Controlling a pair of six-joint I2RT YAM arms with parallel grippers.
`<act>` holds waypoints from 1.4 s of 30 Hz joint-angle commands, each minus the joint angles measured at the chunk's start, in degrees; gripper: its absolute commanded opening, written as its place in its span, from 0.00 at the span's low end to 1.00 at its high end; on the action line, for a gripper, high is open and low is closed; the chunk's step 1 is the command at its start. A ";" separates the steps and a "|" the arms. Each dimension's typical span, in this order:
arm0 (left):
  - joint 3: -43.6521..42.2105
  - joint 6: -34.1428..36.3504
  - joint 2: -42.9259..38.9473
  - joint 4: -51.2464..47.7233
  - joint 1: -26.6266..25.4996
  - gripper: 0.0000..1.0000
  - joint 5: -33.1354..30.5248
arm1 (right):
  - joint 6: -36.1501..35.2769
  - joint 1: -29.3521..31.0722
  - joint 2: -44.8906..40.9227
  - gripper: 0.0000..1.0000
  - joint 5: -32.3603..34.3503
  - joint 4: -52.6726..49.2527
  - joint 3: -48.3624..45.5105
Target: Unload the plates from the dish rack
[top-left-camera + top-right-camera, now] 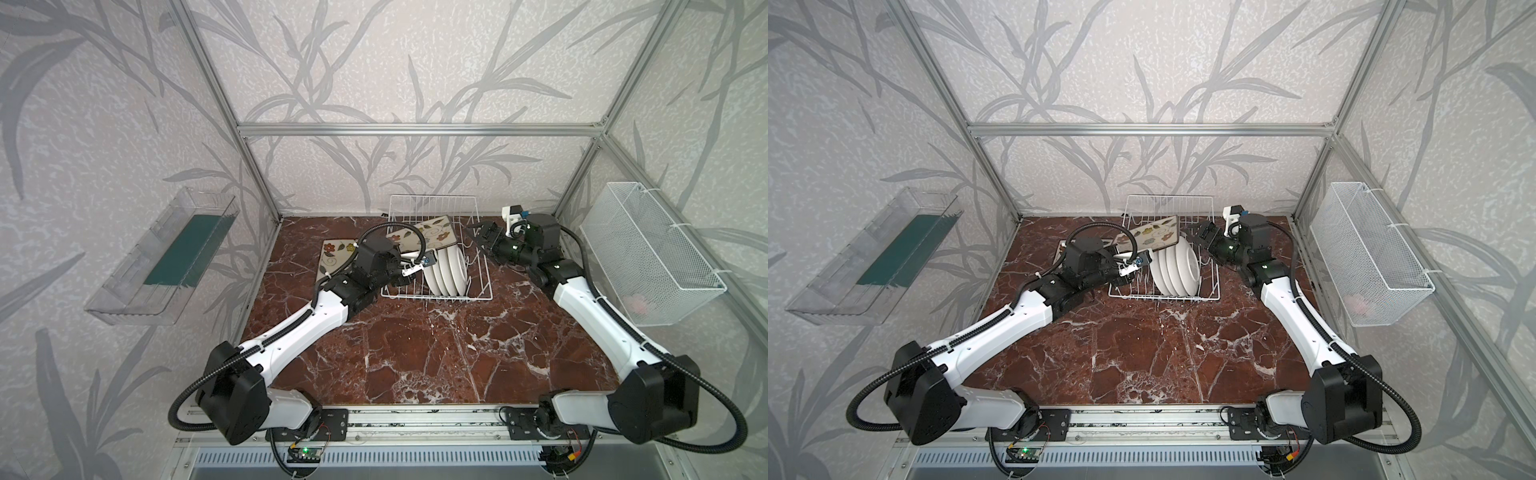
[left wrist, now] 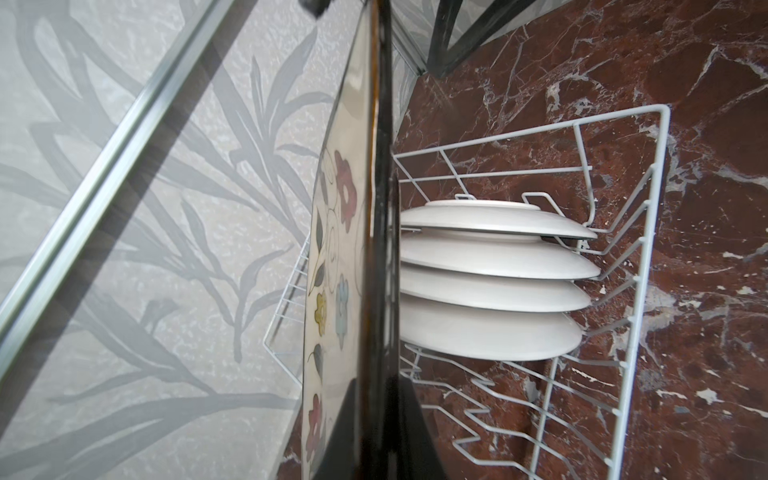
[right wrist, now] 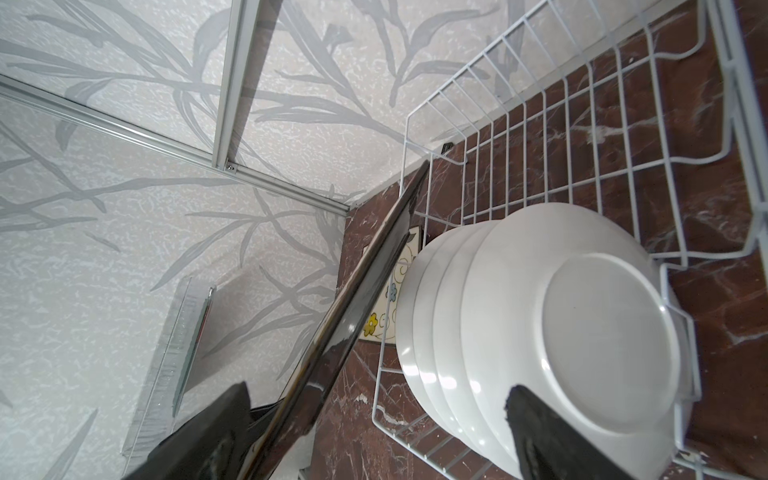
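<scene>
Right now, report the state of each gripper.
Left gripper: shut on the square floral plate.
Right gripper: open, holding nothing.

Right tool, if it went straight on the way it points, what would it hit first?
Probably the square flowered plate, whose black back slants across the gap of the open right tool; the round white plates lie just beside that line, though depth is unclear.

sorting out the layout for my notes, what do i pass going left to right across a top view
clear tray → square plate lying on the table → round white plates → right gripper → mesh basket
</scene>
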 commanded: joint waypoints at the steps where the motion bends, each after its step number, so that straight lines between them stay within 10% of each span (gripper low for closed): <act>1: 0.25 10.00 -5.47 22.66 -0.71 0.00 1.46 | 1.88 -0.23 2.09 0.94 -5.50 0.38 2.74; 16: -6.10 23.53 -3.23 32.90 -3.56 0.00 2.32 | 3.45 1.01 6.31 0.72 -8.23 -2.90 5.31; 42: -6.28 20.03 0.20 36.45 -3.81 0.00 1.80 | 3.83 1.62 7.03 0.20 -11.23 -0.88 2.65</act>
